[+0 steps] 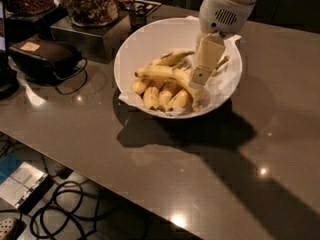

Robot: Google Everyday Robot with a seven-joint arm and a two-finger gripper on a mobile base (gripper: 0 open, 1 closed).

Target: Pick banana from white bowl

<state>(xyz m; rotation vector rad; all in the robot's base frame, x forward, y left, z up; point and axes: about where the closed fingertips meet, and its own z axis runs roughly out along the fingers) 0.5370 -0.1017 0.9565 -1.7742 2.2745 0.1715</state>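
Several bananas (161, 97) lie heaped in the white bowl (125, 51), which stands on the grey surface (280, 94) and is lined with crinkled paper (226, 79). On top of the heap lies the banana (162, 74), long and curved, running from the bowl's left side towards the right. The gripper (197, 80) reaches down into the bowl from the upper right, its tip right at the banana's right half. From where I stand I cannot tell whether it has hold of anything. A dark case (45, 56) sits well to the left.
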